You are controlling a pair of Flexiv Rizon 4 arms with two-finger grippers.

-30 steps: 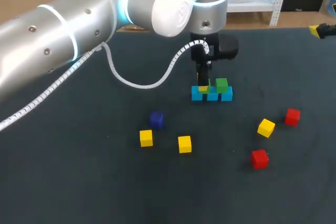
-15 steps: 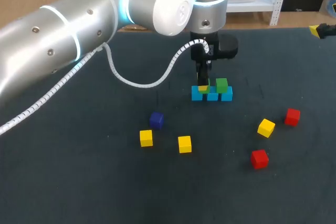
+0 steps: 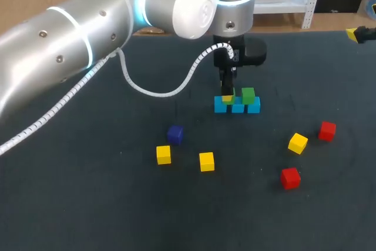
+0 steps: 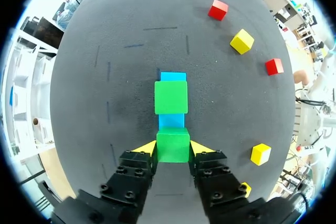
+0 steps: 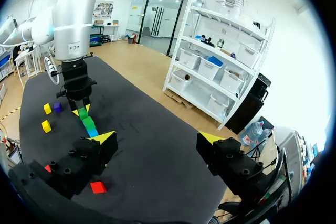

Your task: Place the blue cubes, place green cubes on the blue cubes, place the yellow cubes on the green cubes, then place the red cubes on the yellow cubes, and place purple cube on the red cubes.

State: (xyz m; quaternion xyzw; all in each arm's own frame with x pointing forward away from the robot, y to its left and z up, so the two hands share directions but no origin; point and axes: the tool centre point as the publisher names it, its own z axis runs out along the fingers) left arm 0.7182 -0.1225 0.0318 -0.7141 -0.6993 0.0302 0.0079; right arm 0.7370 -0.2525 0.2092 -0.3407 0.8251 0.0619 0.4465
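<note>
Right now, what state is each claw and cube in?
Left claw: shut on the held green cube.
Held green cube: gripped, at one end of the blue row.
Other green cube: stacked on the blue row, free.
Blue cubes: in a slightly spaced row on the table.
Right claw: open, empty.
Yellow cubes: loose, unstacked.
Red cubes: loose, unstacked.
Purple cube: loose, unstacked.

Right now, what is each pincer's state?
Left pincer: shut on a green cube.
Right pincer: open, holding nothing.
</note>
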